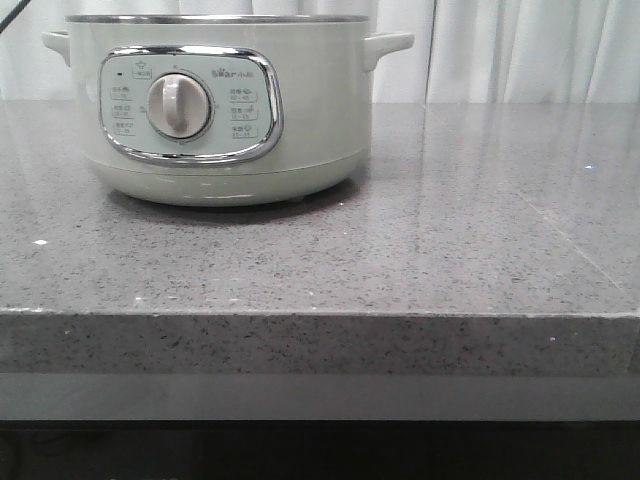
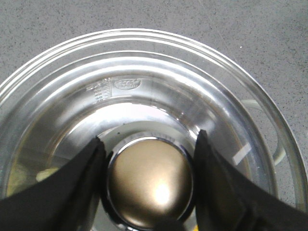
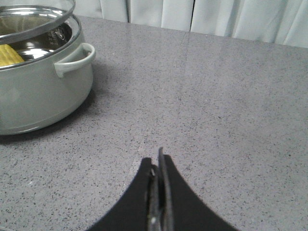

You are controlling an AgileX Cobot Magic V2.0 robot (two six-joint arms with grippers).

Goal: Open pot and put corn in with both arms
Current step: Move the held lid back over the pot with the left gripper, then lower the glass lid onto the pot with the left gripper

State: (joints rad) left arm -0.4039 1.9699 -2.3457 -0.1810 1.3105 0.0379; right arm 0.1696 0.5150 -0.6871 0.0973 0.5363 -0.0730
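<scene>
Corn [image 3: 9, 55] lies inside pot [image 1: 215, 110], lid [image 2: 144, 96] gripped above

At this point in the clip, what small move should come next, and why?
Probably lower the lid straight down onto the pot. The left gripper straddles the lid's knob, and in the right wrist view the lid sits raised above the pot's rim. The corn is already inside, and the right gripper is shut, empty and clear above the countertop.
</scene>
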